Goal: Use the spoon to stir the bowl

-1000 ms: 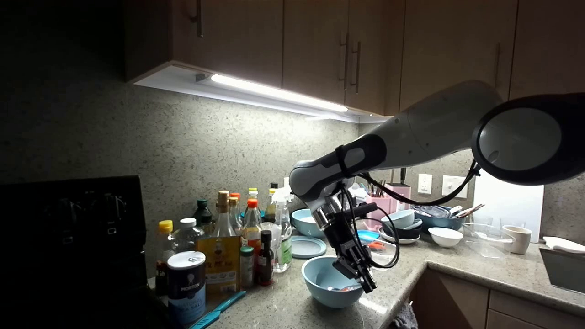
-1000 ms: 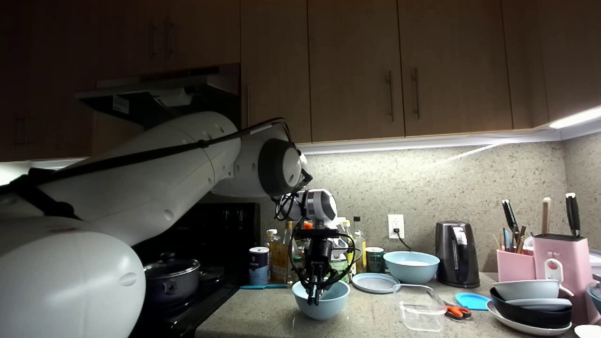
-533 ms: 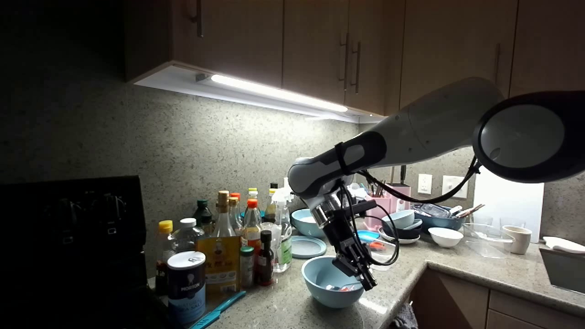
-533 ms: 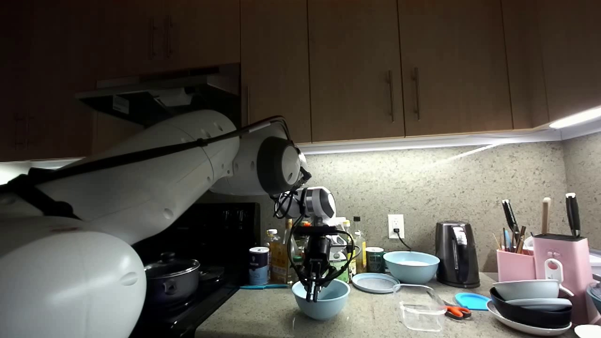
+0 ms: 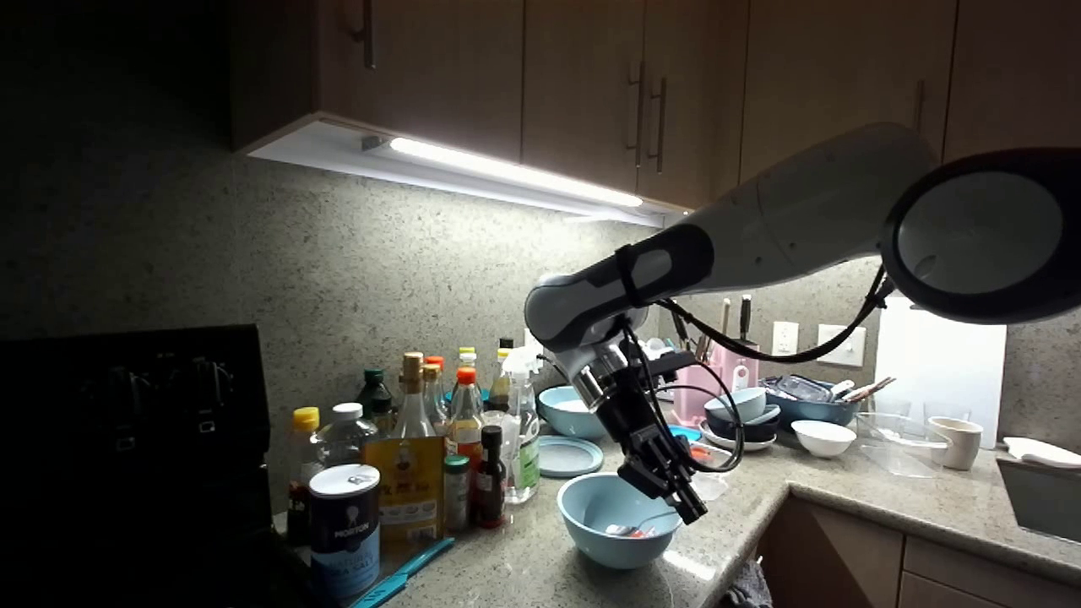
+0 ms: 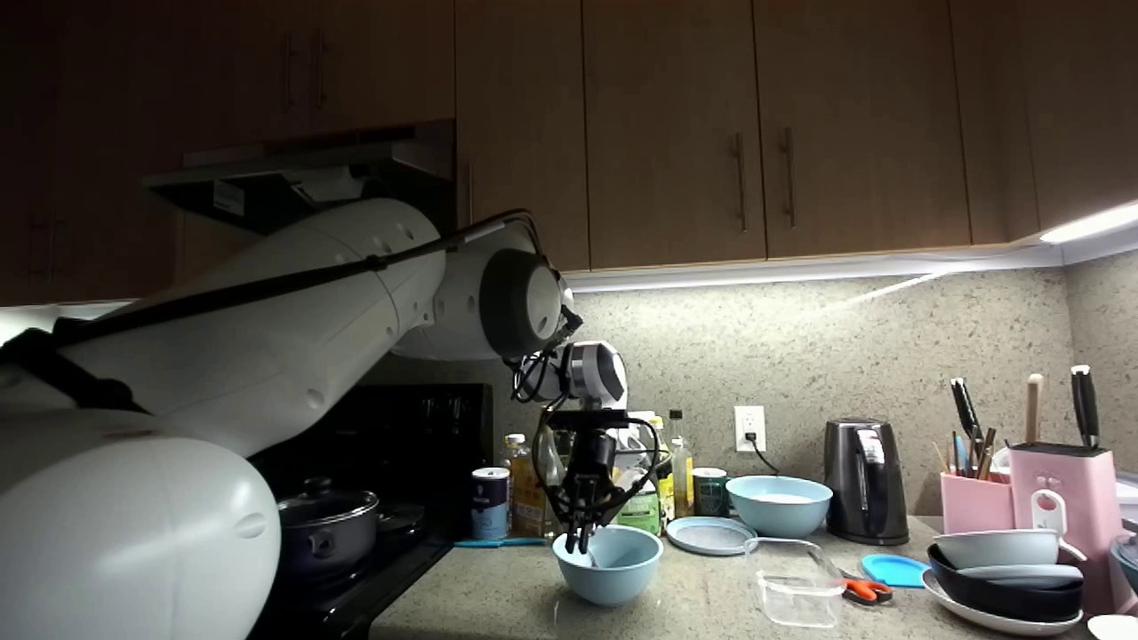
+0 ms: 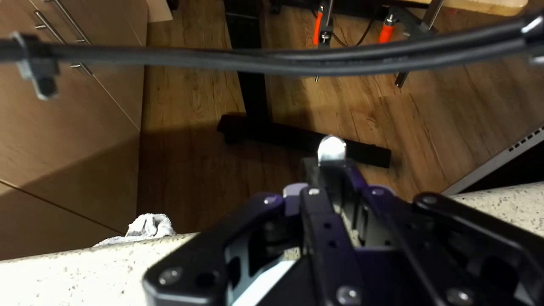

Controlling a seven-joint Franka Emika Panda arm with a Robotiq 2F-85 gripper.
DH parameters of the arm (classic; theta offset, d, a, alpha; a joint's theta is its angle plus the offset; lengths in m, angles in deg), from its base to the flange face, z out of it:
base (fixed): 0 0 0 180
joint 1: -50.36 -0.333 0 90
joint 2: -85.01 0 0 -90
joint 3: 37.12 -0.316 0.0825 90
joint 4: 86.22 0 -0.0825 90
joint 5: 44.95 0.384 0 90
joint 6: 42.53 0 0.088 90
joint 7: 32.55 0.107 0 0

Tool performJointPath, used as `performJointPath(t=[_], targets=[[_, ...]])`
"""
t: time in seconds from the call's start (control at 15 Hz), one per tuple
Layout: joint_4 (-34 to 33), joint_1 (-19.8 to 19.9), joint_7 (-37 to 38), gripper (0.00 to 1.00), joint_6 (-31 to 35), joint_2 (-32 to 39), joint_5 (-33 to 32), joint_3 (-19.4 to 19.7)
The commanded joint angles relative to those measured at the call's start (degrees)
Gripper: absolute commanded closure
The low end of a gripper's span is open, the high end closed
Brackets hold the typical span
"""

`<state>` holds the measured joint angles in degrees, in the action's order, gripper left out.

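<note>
Holding a silvery spoon (image 5: 621, 530) by its handle, the robot's hand (image 5: 693, 510) leans at the rim of the wide pale blue bowl (image 5: 606, 551) on the stone tabletop (image 5: 515, 574) in an exterior view. The spoon's head rests inside beside reddish bits (image 5: 645, 534), so fetching the tool and getting it into the bowl look done. A dark kettle (image 6: 858, 484) stands well apart in an exterior view, where the hand (image 6: 578, 541) hangs above the bowl's rim and the spoon's handle slants inward; whether any stirring has been done cannot be told, and circling through the contents appears to be what is left. In the wrist view the fingers (image 7: 350, 175) sit nearly together, pinching what is likely the handle's shiny end; a grey towel (image 7: 151, 226) shows past the tabletop's edge, and the bowl cannot be made out for certain.
</note>
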<state>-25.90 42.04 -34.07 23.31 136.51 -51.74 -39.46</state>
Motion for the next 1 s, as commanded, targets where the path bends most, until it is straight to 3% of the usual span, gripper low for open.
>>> performJointPath(t=[0.0, 0.93], targets=[[-0.27, 0.13, 0.48, 0.96, -1.11, -2.64, 1.51, -0.82], [-3.15, 2.07, -1.35, 0.96, -0.85, -2.35, 2.86, -2.98]])
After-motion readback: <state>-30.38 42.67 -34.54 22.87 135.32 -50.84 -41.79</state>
